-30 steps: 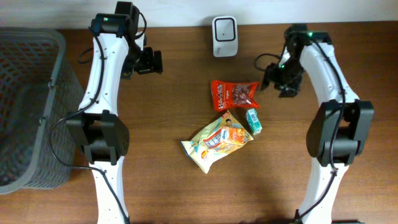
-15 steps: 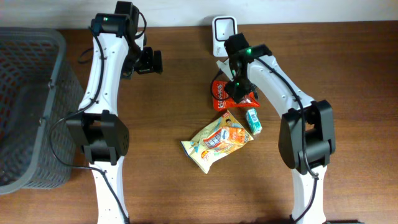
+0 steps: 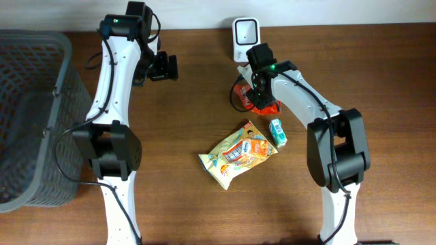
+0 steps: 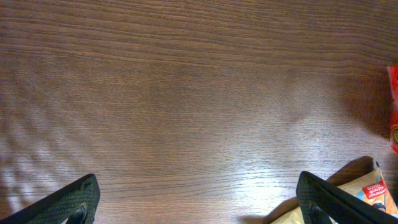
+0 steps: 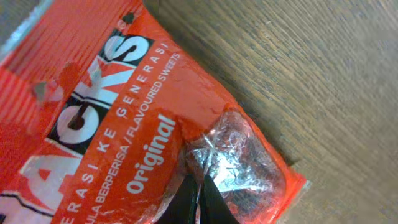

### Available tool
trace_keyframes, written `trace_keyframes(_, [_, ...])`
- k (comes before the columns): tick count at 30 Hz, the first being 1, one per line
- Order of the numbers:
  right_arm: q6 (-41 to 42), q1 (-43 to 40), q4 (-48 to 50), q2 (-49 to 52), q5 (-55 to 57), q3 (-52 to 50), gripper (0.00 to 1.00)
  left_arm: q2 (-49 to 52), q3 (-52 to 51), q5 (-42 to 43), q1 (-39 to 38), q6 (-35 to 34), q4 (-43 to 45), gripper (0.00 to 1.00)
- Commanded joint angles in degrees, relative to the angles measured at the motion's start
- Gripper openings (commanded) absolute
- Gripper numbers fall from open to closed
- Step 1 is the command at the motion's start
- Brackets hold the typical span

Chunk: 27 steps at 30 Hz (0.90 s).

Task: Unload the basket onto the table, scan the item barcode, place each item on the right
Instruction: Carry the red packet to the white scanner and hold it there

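A grey basket [image 3: 60, 88] stands far left. The left gripper [image 3: 165, 67] hangs spread wide above the wooden table [image 4: 186, 93]. Just below the white barcode scanner [image 3: 245, 31], the right gripper [image 5: 196, 198] is clenched, pinching the red Hacks candy packet [image 5: 112, 118], near a green carton [image 3: 276, 132].

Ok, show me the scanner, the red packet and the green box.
scanner [image 3: 245, 32], overhead, front face.
red packet [image 5: 118, 118], right wrist, printed front.
green box [image 3: 276, 132], overhead, top face.

Wooden table [image 3: 191, 211], bearing scanner [image 3: 245, 37] at twelve o'clock; red packet [image 3: 272, 107], green carton [image 3: 276, 133], yellow bag [image 3: 237, 154] near centre; basket [image 3: 60, 42] at nine o'clock.
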Motion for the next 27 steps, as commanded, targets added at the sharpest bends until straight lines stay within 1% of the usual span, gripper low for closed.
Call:
trace_keyframes(1, [13.4,-1.0,-1.8,0.4,-0.8,3.9,0.04,-1.0,0.2,-0.4,0.2,0.5,0.1,0.99])
trace_keyframes(2, [16.0,-1.2,-3.5,0.2,-1.1,6.8,0.04,-1.0,0.2,-0.4,0.2,0.5,0.1,0.99])
trace_keyframes(4, [14.9,-1.4,-5.7,0.2,-3.9,10.0,0.04,-1.0,0.2,-0.4,0.2,0.5,0.1,0.99])
trace_keyframes(5, [8.2,-1.2,-7.3,0.2,-5.1,10.8,0.2,-1.0,0.2,-0.4,0.2,0.5,0.1,0.99])
trace_keyframes(6, [3.4,-1.2,-8.7,0.2,-5.8,10.8,0.27,-1.0,0.2,-0.4,0.2,0.5,0.1,0.99])
trace_keyframes(7, [-1.4,-1.2,-10.2,0.5,-7.2,10.5,0.46,-1.0,0.2,-0.4,0.2,0.5,0.1,0.99])
trace_keyframes(8, [-5.7,-1.3,-10.9,0.7,-8.3,9.5,0.67,-1.0,0.2,-0.4,0.2,0.5,0.1,0.99])
trace_keyframes(9, [-9.1,-1.5,-10.6,0.7,-8.3,8.2,0.76,-1.0,0.2,-0.4,0.2,0.5,0.1,0.99])
trace_keyframes(10, [-11.4,-1.8,-9.9,0.8,-8.3,6.9,0.81,-1.0,0.2,-0.4,0.2,0.5,0.1,0.99])
trace_keyframes(11, [-11.7,-2.3,-8.7,0.8,-8.3,5.6,0.88,-1.0,0.2,-0.4,0.2,0.5,0.1,0.99])
trace_keyframes(12, [-12.6,-2.7,-8.0,0.8,-8.4,4.9,0.91,-1.0,0.2,-0.4,0.2,0.5,0.1,0.99])
trace_keyframes(14, [-17.9,-3.2,-7.0,0.9,-8.3,3.0,0.91,-1.0,0.2,-0.4,0.2,0.5,0.1,0.99])
trace_keyframes(15, [-19.6,-3.4,-6.7,1.2,-8.3,2.7,0.94,-1.0,0.2,-0.4,0.2,0.5,0.1,0.99])
trace_keyframes(16, [-20.1,-3.6,-6.1,1.5,-7.9,2.7,0.98,-1.0,0.2,-0.4,0.2,0.5,0.1,0.99])
trace_keyframes(17, [-20.1,-3.9,-5.4,1.6,-7.9,2.7,0.99,-1.0,0.2,-0.4,0.2,0.5,0.1,0.99])
trace_keyframes(20, [-19.9,-4.7,-2.5,1.6,-9.0,2.7,1.0,-1.0,0.2,-0.4,0.2,0.5,0.1,0.99])
trace_keyframes(23, [-19.8,-4.7,-2.1,2.3,-13.1,2.6,0.98,-1.0,0.2,-0.4,0.2,0.5,0.1,0.99])
trace_keyframes(26, [-18.4,-4.7,-1.9,4.4,-13.5,2.6,0.98,-1.0,0.2,-0.4,0.2,0.5,0.1,0.99])
trace_keyframes(27, [-17.9,-4.7,-1.9,4.7,-13.4,2.6,0.94,-1.0,0.2,-0.4,0.2,0.5,0.1,0.99])
